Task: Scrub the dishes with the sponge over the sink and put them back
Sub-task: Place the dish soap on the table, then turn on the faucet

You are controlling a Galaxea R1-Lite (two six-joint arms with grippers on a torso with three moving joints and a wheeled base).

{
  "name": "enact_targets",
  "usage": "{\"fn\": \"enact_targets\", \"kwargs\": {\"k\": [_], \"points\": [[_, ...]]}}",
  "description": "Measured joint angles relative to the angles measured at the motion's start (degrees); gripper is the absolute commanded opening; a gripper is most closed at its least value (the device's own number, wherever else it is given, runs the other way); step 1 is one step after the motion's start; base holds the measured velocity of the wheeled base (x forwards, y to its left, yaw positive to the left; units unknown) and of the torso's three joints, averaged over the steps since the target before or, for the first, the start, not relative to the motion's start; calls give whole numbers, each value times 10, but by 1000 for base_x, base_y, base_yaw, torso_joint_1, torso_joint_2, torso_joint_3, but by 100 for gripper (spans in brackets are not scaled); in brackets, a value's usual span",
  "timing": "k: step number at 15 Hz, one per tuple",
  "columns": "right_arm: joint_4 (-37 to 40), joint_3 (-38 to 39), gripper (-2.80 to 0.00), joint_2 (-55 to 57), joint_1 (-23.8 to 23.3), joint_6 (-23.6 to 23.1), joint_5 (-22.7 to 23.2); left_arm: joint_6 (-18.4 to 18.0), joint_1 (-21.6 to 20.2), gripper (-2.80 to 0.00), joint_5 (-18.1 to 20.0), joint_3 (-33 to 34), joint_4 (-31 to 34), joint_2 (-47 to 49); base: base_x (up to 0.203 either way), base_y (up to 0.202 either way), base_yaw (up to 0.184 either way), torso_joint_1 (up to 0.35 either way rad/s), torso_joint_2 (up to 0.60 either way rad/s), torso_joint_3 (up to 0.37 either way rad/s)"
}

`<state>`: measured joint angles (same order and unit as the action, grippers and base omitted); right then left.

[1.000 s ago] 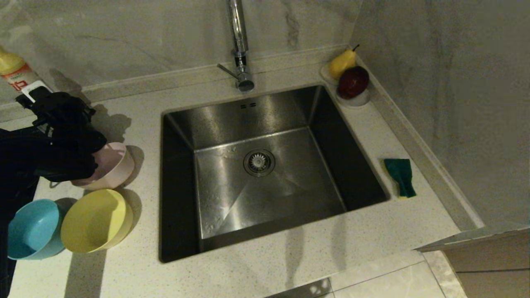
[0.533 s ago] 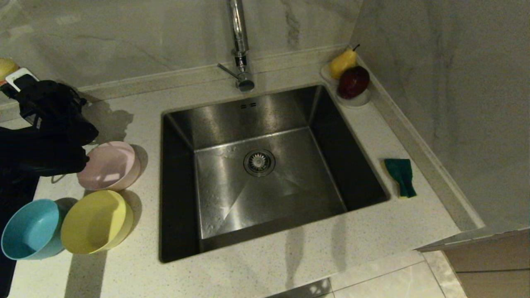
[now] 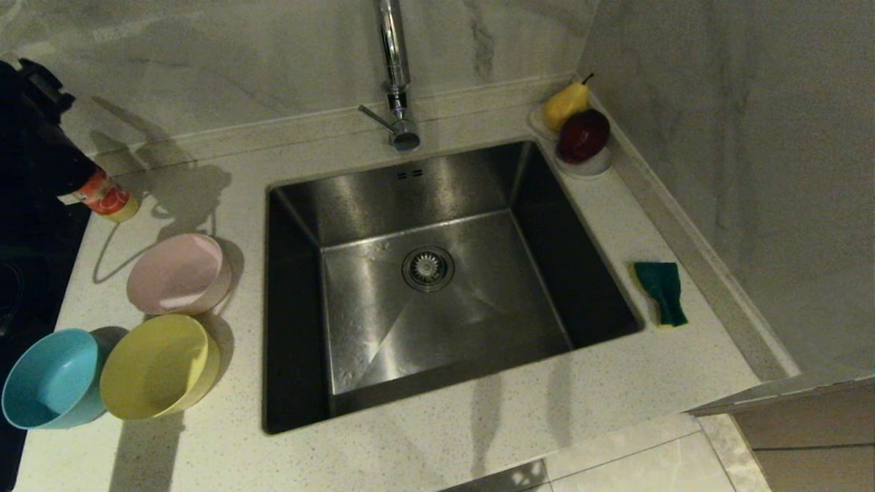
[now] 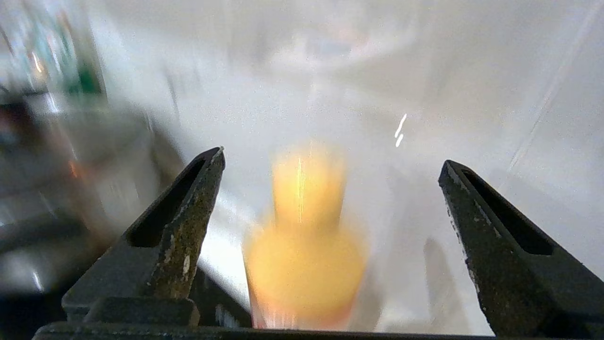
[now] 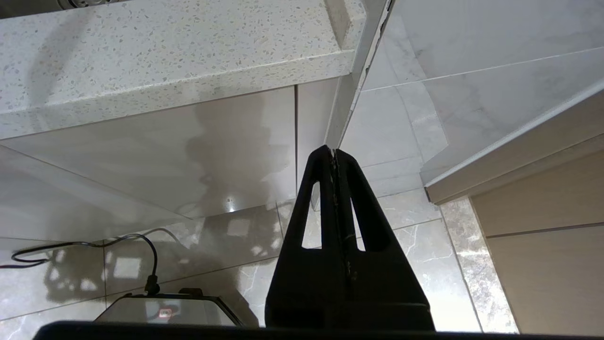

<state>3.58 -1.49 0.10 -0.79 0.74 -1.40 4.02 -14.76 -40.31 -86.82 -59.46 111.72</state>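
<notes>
Left gripper (image 4: 330, 158) spread wide, holding nothing, up at the counter's far left over a yellow-capped bottle (image 3: 102, 195). Right gripper (image 5: 334, 153) pressed together, parked below the counter edge. Pink bowl (image 3: 179, 273), yellow bowl (image 3: 157, 365), blue bowl (image 3: 51, 379) sit left of sink (image 3: 437, 287); sponge (image 3: 661, 290) right of it. Pear (image 3: 566, 102) and apple (image 3: 583, 134) on dish by faucet (image 3: 393, 68).

**Stuff you can't quite make out here**

The left arm (image 3: 34, 157) is cut off by the head view's left edge and hides most of the bottle (image 3: 106, 197). That bottle's just a yellow smear in the left wrist view. Light blue bowl (image 3: 48, 376) just fits in the head view.
</notes>
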Motion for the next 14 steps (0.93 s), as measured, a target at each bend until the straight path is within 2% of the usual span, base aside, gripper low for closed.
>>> {"fn": "enact_targets", "kwargs": {"k": [2,3,9,12,14], "points": [[0,0,-280,0,0,0,0,-2,0,0,6,-1,36,-64,0,0,0,0,0,0],[0,0,-280,0,0,0,0,-2,0,-280,12,-2,63,-93,0,0,0,0,0,0],[1,0,-280,0,0,0,0,1,1,-280,57,34,282,-259,0,0,0,0,0,0],[0,0,-280,0,0,0,0,3,10,-280,114,109,401,-346,0,0,0,0,0,0],[0,0,-280,0,0,0,0,5,36,-280,166,154,494,-413,0,0,0,0,0,0]]}}
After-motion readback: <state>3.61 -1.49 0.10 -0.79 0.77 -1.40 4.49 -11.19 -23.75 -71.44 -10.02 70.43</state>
